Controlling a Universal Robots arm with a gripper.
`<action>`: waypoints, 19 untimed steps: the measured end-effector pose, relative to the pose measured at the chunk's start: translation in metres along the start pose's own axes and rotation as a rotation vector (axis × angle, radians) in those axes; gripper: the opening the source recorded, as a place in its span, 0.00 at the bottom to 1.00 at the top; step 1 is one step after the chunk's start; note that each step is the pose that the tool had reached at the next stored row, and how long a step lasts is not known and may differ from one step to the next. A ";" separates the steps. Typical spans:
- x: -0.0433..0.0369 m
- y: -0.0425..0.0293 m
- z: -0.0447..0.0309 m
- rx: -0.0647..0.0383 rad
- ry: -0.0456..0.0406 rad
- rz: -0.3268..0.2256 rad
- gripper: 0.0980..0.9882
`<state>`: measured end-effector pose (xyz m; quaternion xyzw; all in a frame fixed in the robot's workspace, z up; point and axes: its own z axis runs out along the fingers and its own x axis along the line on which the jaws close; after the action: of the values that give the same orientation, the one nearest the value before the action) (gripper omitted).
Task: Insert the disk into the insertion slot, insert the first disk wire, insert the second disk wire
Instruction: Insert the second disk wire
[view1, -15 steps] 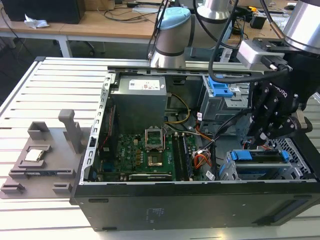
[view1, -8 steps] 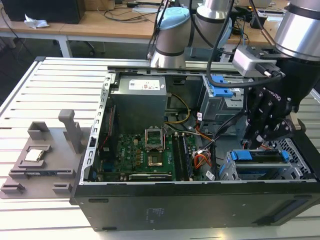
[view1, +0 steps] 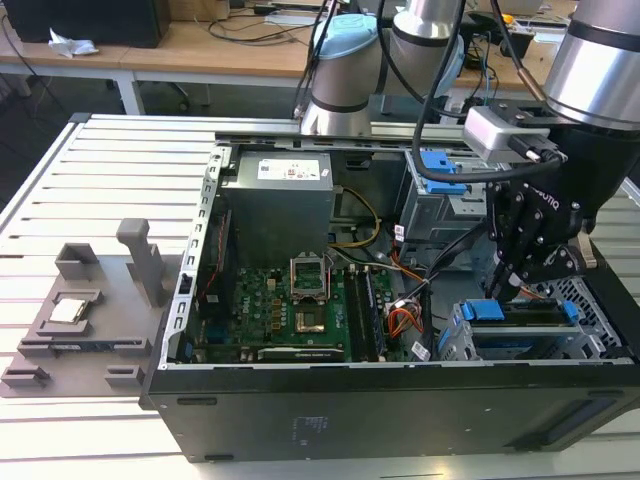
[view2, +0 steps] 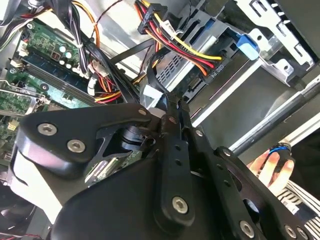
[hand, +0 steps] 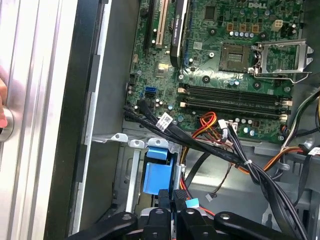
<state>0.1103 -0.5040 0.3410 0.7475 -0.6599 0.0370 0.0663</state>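
A: Any readable text?
B: Yes, the maker's name on the gripper, ROBOTIQ. There's print on the white sticker (view1: 292, 170) on the grey metal power supply box (view1: 275, 215), well away from the jaws, and on the white tag (hand: 164, 121) on the black cable bundle (hand: 200, 146) ahead of the jaws.

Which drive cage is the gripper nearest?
The low perforated cage holding the blue-framed disk; the gripper hangs just above it. The taller cage with the blue latch plate stands farther off.

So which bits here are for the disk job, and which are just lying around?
For the job: the disk, the slot holding it, the coloured wires, the gripper.
Just lying about: the grey tray at the exterior view's left, the chip on it, the blue latch plate.
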 end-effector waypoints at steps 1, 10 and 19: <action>0.0000 0.0000 0.0000 0.000 0.0005 0.000 0.06; 0.0024 0.0008 -0.0164 0.000 0.0019 0.000 0.06; 0.0122 0.0021 -0.0175 0.019 -0.1479 -0.005 0.06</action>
<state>0.1103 -0.5136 0.3602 0.7503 -0.6609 -0.0122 0.0104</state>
